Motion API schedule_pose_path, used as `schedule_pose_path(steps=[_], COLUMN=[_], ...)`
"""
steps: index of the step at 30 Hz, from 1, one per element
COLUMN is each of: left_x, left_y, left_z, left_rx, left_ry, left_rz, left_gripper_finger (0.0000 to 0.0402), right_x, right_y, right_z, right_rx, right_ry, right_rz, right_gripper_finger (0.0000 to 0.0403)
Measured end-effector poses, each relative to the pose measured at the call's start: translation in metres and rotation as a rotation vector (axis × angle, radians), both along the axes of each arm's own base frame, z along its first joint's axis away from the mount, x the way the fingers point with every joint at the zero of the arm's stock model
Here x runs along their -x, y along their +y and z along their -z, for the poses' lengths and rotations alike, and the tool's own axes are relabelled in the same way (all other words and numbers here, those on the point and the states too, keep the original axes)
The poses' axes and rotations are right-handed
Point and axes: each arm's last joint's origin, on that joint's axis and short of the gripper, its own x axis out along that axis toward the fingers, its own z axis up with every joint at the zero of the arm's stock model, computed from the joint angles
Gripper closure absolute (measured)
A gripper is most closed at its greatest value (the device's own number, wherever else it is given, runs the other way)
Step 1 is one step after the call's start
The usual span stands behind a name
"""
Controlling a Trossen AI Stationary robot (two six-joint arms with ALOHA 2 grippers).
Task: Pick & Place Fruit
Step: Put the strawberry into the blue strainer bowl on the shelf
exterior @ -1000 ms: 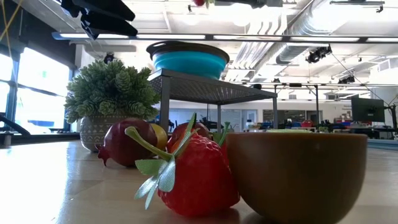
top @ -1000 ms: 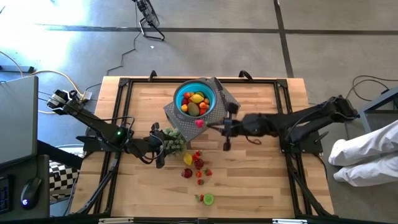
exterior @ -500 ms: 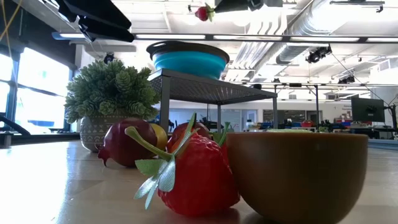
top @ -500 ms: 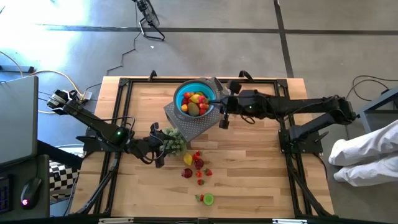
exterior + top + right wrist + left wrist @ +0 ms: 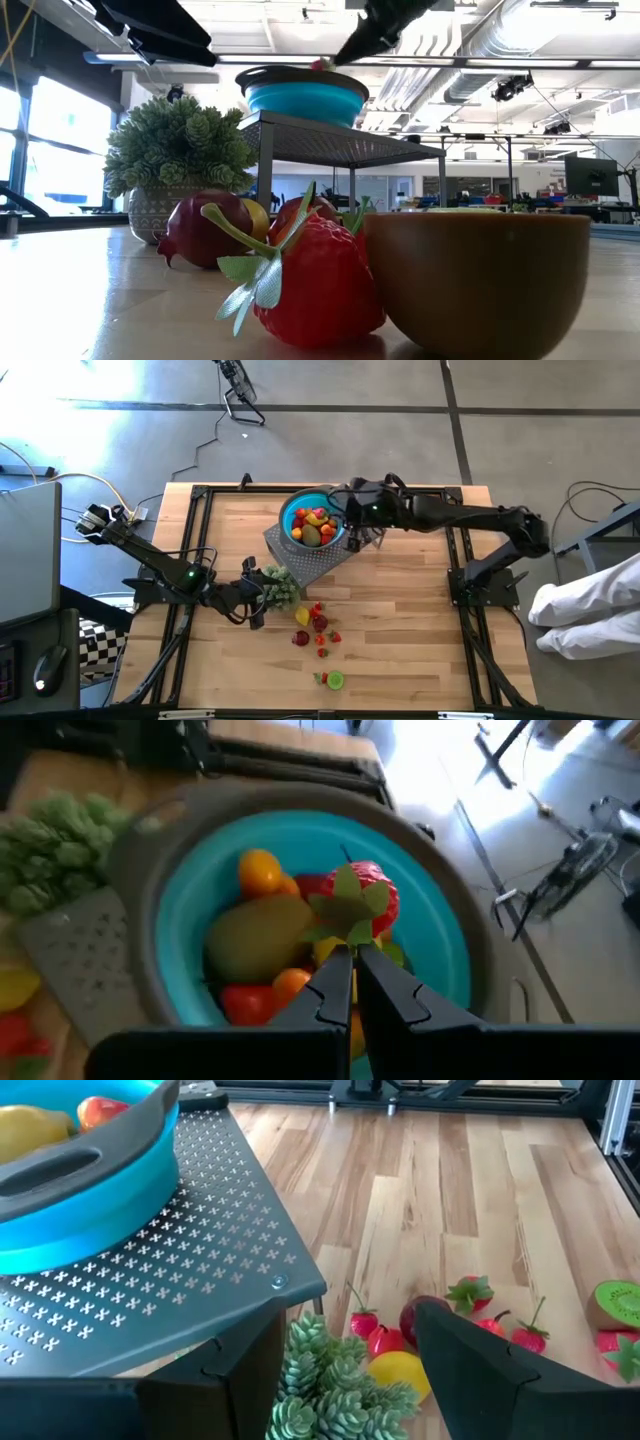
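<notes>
Strawberry (image 5: 362, 898) hangs by its green leaves from my right gripper (image 5: 352, 963), pinched shut on it just above the fruit piled in the blue bowl (image 5: 445, 935) on the perforated stand (image 5: 305, 565). My left gripper (image 5: 345, 1345) waits open over the small plant (image 5: 279, 585).

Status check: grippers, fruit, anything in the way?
Right gripper shut on strawberry, over blue bowl. Left gripper open, waiting beside plant. More fruit on table. Nothing blocking.
</notes>
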Motion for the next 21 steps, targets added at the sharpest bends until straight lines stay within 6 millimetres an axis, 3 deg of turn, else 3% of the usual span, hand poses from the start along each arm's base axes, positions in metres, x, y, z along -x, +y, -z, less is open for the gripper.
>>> schedule_pose_path(steps=[12,21], left_x=[0.000,0.000], left_y=[0.000,0.000], left_z=[0.000,0.000], left_rx=[0.005,0.005], left_ry=[-0.002,-0.002], left_rz=[-0.003,-0.003], left_gripper_finger=[0.0184,0.0184], right_x=[0.005,0.003], right_y=[-0.003,-0.003], right_z=[0.016,0.013], right_rx=[-0.038,-0.036], right_ry=[0.172,0.141], right_rz=[0.019,0.006], right_gripper_finger=[0.0399,0.0383])
